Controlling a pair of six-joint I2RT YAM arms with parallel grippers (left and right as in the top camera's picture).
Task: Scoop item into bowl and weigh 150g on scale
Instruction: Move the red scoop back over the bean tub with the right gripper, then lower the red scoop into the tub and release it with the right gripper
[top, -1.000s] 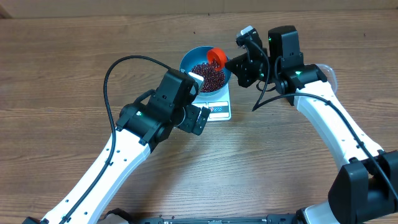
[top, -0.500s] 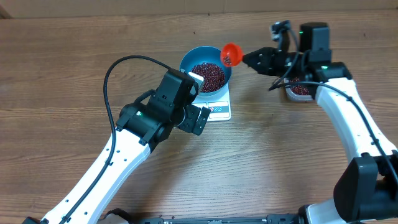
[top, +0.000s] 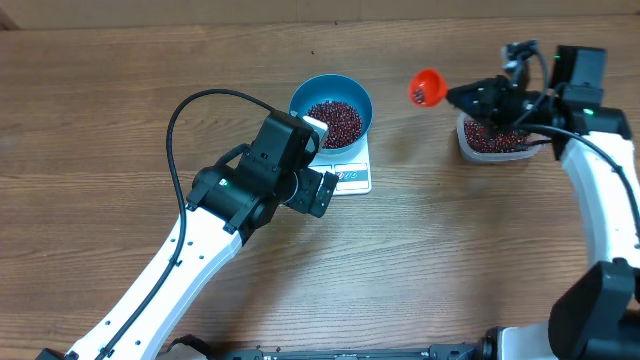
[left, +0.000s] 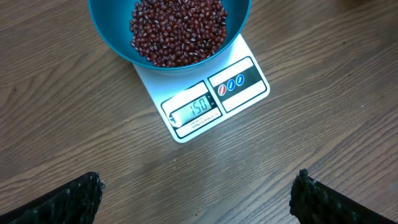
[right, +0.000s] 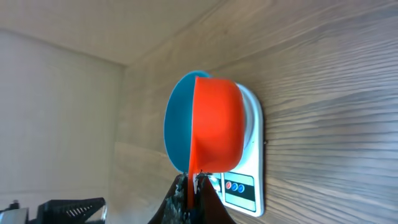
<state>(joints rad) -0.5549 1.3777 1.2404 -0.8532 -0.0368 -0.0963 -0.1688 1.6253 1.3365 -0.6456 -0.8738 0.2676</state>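
the bench (top: 100, 120) was brown wood-grain board, its grain running across the overhead view. in the right wrist view a pale plain wall (right: 56, 93) stood behind the far edge of the bench.

near the middle of the far half sat the white scale (left: 249, 87), with the blue bowl (left: 112, 43) on its platform and overhanging the back edge. the beans (left: 177, 28) filled the bottom of the bowl in a dark red heap. the display (left: 196, 110) on the front strip of the scale read 150. to the right, well apart from the scale, a clear tub (top: 495, 140) held more of the same beans.

the left pincer (left: 199, 199) hung above the bench just in front of the scale, its jaws spread wide, the two dark fingers (left: 68, 202) at the lower corners of its own view, touching nothing.

the right pincer (top: 470, 97) was closed tight on the thin handle of an orange scoop (top: 427, 87), which hung in the air between the bowl and the tub, nearer the tub, with its cup toward the bowl.
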